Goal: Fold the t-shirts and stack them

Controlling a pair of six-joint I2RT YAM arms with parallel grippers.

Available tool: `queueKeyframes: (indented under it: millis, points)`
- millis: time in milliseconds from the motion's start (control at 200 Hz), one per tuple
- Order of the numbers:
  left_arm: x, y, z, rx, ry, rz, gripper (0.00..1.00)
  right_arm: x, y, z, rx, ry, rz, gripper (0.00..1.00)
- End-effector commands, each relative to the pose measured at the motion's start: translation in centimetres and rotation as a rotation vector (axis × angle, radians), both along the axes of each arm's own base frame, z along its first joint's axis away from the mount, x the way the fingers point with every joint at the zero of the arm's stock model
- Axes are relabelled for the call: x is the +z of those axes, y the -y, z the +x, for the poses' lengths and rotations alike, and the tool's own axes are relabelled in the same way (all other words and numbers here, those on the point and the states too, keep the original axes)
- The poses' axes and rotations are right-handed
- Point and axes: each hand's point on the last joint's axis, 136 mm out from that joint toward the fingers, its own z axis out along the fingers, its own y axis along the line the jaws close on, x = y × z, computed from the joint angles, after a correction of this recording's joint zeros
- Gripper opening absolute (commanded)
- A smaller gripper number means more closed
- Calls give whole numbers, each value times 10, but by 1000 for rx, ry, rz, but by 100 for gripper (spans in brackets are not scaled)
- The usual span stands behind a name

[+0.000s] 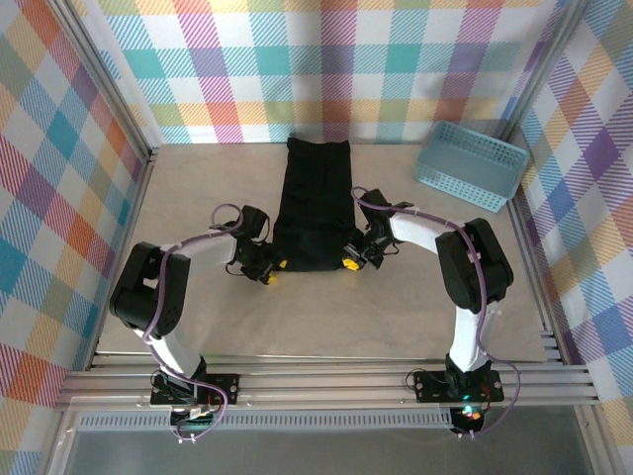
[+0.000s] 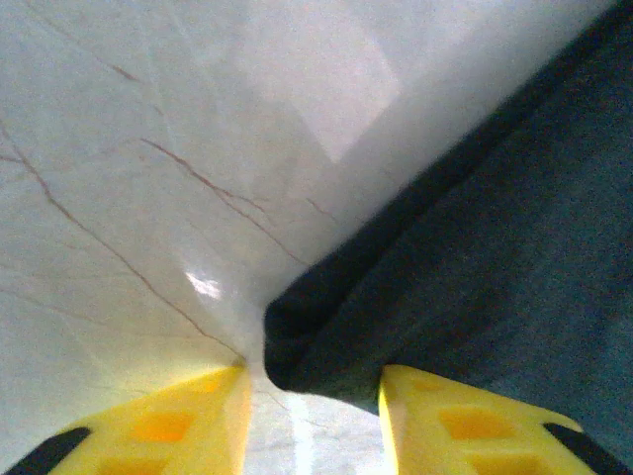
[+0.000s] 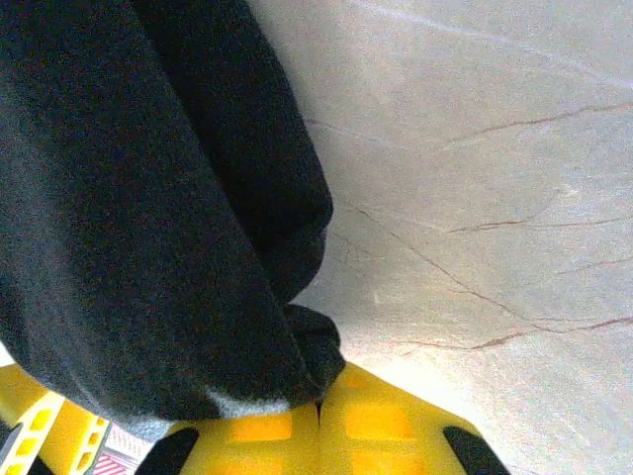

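The bench [image 1: 326, 327] is observed to carry one black t-shirt [image 1: 315, 203], laid as a long narrow strip near the middle, its long axis running from the far wall toward the arms. A light blue basket [image 1: 470, 163] is noted at the far right, well apart from the garment. The near short edge of the t-shirt is flanked by both arms, one at each near corner, so neither is judged the nearer. The right fingers [image 1: 349, 263] are set at the near right corner. In the right wrist view they are seen pressed together, with a bunch of the dark cloth pinched at their tips. The left fingers [image 1: 268, 276] are placed at the near left corner. In the left wrist view they stand apart with bare bench between them, and the rounded corner of the cloth lies just ahead of the gap, leaning toward one finger, not yet clamped. It is judged that the coming lift depends on this left corner being taken so that both corners can be carried along the long axis toward the far end.
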Motion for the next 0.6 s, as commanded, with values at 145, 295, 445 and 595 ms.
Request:
queueKeyframes:
  millis: [145, 295, 445, 595]
  points:
    - [7, -11, 47, -63, 108, 150, 30, 12, 1, -6, 5, 14, 38, 0]
    - [23, -9, 67, -68, 182, 164, 2, 19, 0, 2, 9, 42, 62, 0]
    - [71, -8, 84, -50, 288, 142, 0, 50, 4, 29, 9, 114, 84, 0]
    - [139, 1, 113, -36, 426, 67, 0, 108, 8, 73, -4, 236, 129, 0]
